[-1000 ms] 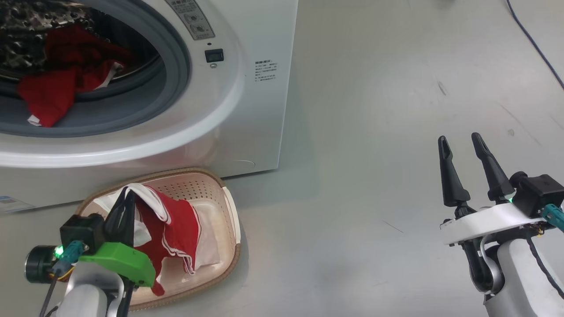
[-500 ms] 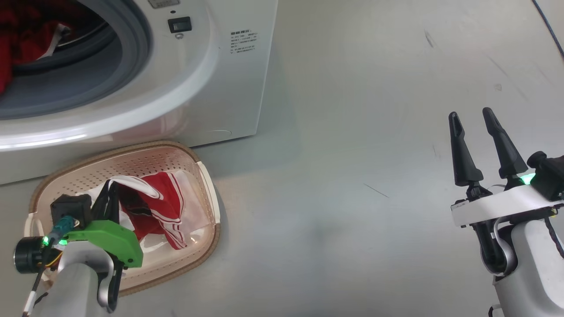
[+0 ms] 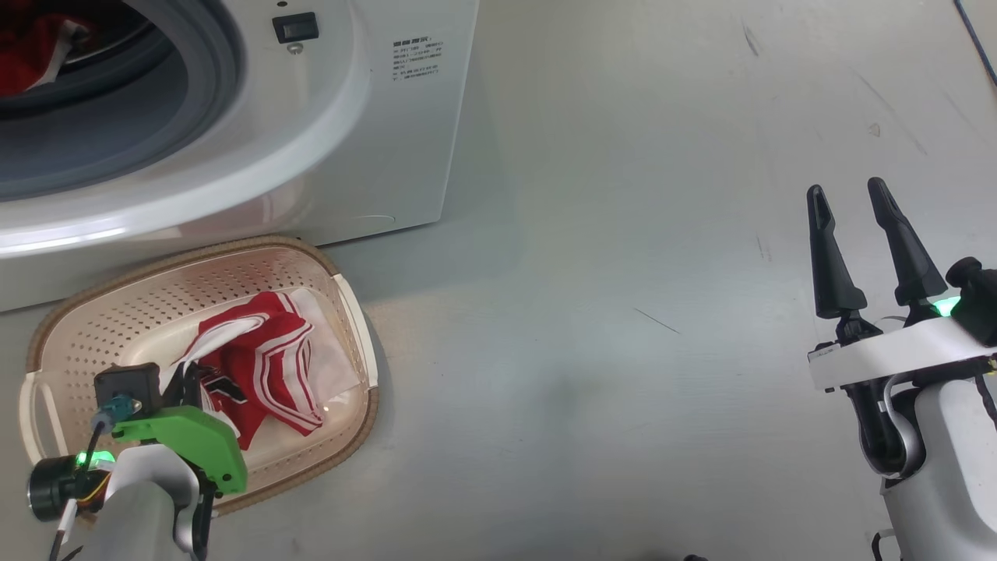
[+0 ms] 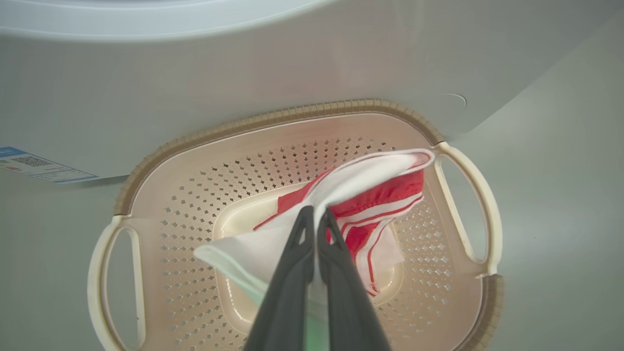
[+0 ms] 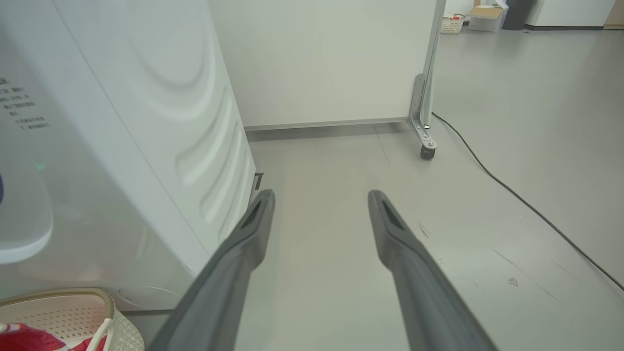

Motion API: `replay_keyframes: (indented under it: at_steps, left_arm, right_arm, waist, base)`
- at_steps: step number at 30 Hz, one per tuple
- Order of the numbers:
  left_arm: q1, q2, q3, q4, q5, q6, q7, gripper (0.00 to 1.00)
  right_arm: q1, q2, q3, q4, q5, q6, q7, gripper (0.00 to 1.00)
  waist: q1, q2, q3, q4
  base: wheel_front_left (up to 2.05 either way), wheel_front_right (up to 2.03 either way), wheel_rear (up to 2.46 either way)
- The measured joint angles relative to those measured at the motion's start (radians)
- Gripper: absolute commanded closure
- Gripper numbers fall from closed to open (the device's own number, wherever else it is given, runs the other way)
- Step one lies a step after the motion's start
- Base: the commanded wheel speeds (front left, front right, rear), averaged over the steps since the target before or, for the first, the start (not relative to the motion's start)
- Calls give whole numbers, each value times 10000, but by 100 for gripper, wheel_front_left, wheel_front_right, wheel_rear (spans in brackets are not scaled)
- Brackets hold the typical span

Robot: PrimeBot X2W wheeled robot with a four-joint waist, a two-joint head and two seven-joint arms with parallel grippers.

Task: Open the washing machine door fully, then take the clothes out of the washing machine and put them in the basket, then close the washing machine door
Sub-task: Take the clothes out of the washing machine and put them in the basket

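The left gripper pinches a red garment low inside the basket beneath it, so letting go should drop it in. The right gripper waits spread, well aside. More clothes lie in the washing machine beyond.

Grey floor, white wall, metal post

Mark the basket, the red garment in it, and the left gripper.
basket (image 4: pixel 302 111): left wrist view, brown woven rim.
red garment (image 3: pixel 269 366): head view, red striped fold.
left gripper (image 4: pixel 315 214): left wrist view, between closed fingertips pinching the white fabric.
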Motion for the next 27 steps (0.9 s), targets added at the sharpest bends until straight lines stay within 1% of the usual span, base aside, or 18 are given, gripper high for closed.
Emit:
replay_keyframes:
  at_steps: [4,5,6,7,8,9,14,20,27]
  left_arm:
    - [-190,-19,40,441,-56,40,-2,100]
    - [-238,-35,36,550,-71,38,-2,93]
    - [-269,-58,31,614,-73,38,-12,93]
    - [-295,-92,27,694,-77,36,-12,66]
    - [-326,-130,17,807,-86,31,-12,31]
    - [-352,-155,-19,897,-86,-10,-13,0]
    - [-468,-228,-134,1484,-132,-65,176,0]
    - [-636,-255,-127,1808,-159,-65,-75,0]
    - [-819,-280,-132,1839,-159,-140,-882,0]
  right_arm:
    - [-47,-35,27,31,-10,0,0,0]
    - [-47,-40,35,38,-10,0,0,0]
    - [-47,-46,40,46,-12,0,0,0]
    - [-47,-54,44,52,-12,0,0,0]
    - [-47,-61,54,61,-12,0,0,0]
    - [-47,-67,59,73,-12,0,0,0]
    - [-48,-69,96,115,-12,0,0,0]
    - [-48,-71,77,219,-15,0,0,0]
    - [-42,-56,13,280,-25,0,0,0]
  waist:
    - [0,0,-44,9]
    - [0,0,-57,12]
    - [0,0,-71,15]
    - [0,0,-87,20]
    - [0,0,-102,24]
    - [0,0,-118,30]
    - [0,0,-211,66]
    - [0,0,-405,159]
    - [0,0,-753,321]
  base:
    - [0,0,0]
    - [0,0,0]
    - [0,0,0]
    - [0,0,0]
    - [0,0,0]
    - [0,0,0]
    - [0,0,0]
    - [0,0,0]
    - [0,0,0]
